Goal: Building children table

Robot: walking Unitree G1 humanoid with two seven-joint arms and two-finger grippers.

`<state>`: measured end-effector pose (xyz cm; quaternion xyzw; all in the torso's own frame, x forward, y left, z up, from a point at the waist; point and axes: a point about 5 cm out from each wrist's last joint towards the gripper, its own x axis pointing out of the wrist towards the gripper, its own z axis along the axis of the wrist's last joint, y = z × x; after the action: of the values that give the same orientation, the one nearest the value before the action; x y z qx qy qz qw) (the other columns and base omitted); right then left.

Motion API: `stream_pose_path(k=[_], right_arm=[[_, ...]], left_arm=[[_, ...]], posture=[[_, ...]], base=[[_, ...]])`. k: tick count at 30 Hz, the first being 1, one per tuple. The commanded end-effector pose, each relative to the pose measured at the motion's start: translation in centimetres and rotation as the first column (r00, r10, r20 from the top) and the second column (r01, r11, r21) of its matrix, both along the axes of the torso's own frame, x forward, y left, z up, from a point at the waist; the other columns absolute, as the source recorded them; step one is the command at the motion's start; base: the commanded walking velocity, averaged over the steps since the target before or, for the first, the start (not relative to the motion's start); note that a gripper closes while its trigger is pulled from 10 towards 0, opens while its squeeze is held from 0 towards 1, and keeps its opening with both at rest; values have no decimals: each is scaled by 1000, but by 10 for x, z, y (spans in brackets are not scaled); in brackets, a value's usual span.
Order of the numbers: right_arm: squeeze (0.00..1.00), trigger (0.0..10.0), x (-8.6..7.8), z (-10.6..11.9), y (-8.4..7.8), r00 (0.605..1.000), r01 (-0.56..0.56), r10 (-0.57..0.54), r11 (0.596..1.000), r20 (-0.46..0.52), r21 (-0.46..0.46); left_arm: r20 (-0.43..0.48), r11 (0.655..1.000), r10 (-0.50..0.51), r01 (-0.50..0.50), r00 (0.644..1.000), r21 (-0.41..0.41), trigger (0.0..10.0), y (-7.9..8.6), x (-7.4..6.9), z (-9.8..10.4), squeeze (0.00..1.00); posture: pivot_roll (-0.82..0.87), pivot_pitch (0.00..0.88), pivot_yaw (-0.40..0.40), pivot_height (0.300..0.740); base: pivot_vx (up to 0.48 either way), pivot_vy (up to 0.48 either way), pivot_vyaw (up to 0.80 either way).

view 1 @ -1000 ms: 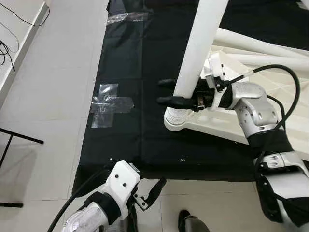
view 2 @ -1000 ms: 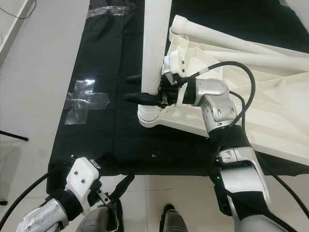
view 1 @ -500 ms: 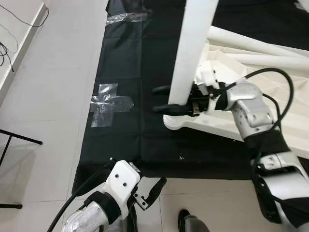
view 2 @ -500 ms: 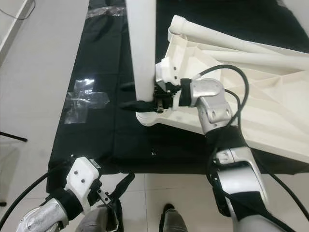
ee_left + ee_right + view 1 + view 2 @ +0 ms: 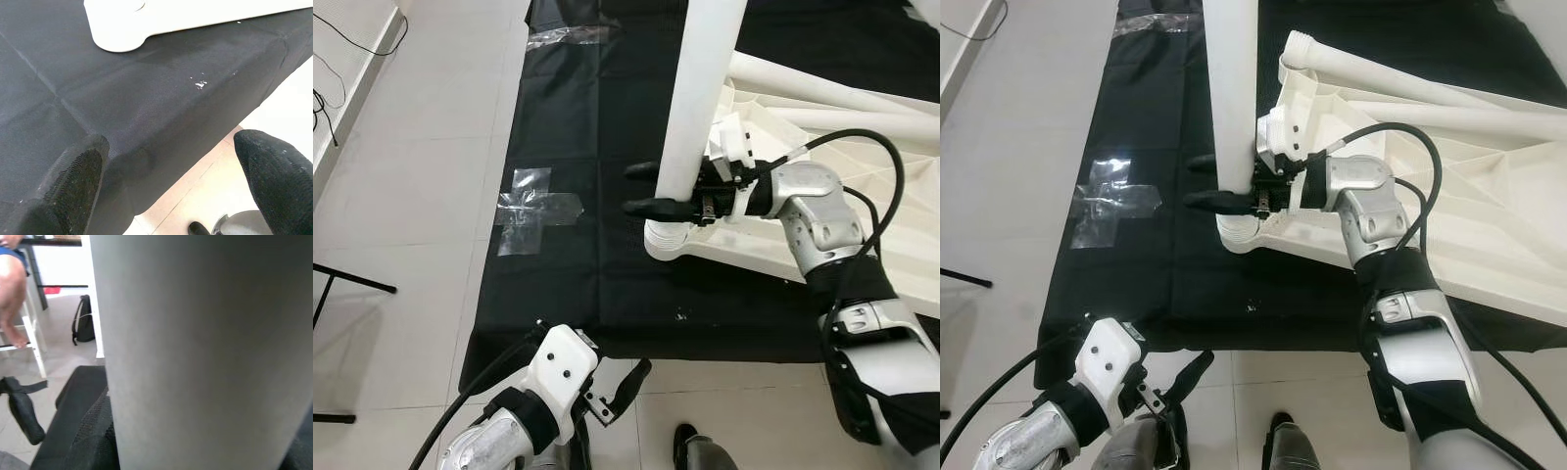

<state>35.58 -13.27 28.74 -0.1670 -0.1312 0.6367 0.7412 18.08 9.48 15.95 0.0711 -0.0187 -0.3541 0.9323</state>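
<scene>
A white table leg (image 5: 700, 108) stands nearly upright, its lower end over the round corner socket (image 5: 668, 242) of the upturned white table top (image 5: 862, 166). The table top lies on a black mat (image 5: 568, 147). My right gripper (image 5: 636, 187) is shut on the leg just above the socket, one black finger on each side. In the right wrist view the leg (image 5: 205, 347) looms close between the fingers (image 5: 90, 440). My left gripper (image 5: 166, 181) hangs open low near the mat's front edge, holding nothing.
Two more white legs (image 5: 1410, 83) lie along the table top's far side. A cross of clear tape (image 5: 536, 208) is stuck at the mat's left edge. A black stand foot (image 5: 352, 277) and a cable (image 5: 352, 34) lie on the tiled floor at left. A person's leg (image 5: 12, 293) and a backpack (image 5: 85, 325) are in the background.
My right gripper has carried the leg a little to the left, and the leg stands more upright over the socket. The left arm has not moved.
</scene>
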Motion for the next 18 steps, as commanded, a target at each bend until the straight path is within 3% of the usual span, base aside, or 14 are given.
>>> stream_pose_path(k=[1,14,18], right_arm=[[0,10000,1,-3,2,1000,1,-1,1000,-1,-4],[0,10000,-3,-11,5,999,-38,37,998,-19,-45],[0,10000,-7,-19,14,998,-61,59,996,-32,-65]], left_arm=[[-18,1000,-9,9,1000,2,10000,-1,-3,-4,0],[-19,1000,-10,10,1000,3,10000,-1,-4,-4,0],[-19,1000,-11,12,1000,3,10000,-1,-4,-4,0]], posture=[[44,361,1,740],[45,362,4,740],[45,362,4,740]], base=[[0,0,0],[0,0,0],[0,0,0]])
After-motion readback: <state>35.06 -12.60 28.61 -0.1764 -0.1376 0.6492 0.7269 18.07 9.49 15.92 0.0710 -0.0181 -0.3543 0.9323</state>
